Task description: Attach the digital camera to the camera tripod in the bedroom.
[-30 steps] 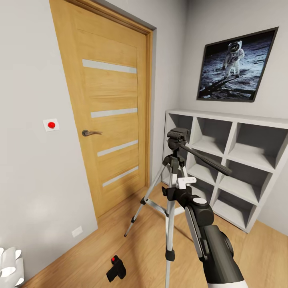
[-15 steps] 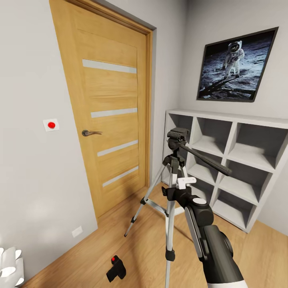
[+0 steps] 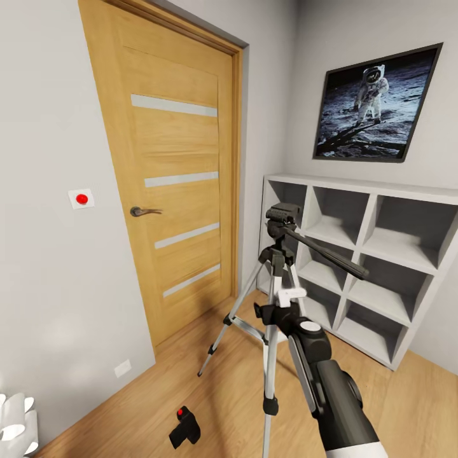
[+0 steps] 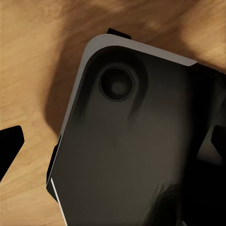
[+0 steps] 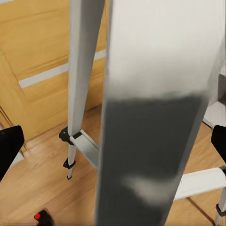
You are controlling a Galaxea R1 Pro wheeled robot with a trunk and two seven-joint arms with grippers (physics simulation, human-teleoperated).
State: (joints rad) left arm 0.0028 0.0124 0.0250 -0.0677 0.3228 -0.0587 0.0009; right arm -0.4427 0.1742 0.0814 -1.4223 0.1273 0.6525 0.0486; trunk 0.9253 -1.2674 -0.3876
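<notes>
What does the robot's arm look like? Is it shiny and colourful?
Not colourful. In the head view the right arm is a thick rounded tube, dark grey and black, turning white near the bottom edge. It has a round white cap on one joint and a small white block near the black wrist. No cables or markings show.

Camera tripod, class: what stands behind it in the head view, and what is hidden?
Behind the camera tripod stands a white cube shelf with open compartments. The tripod's legs and the right arm cover part of its lower left compartments.
</notes>
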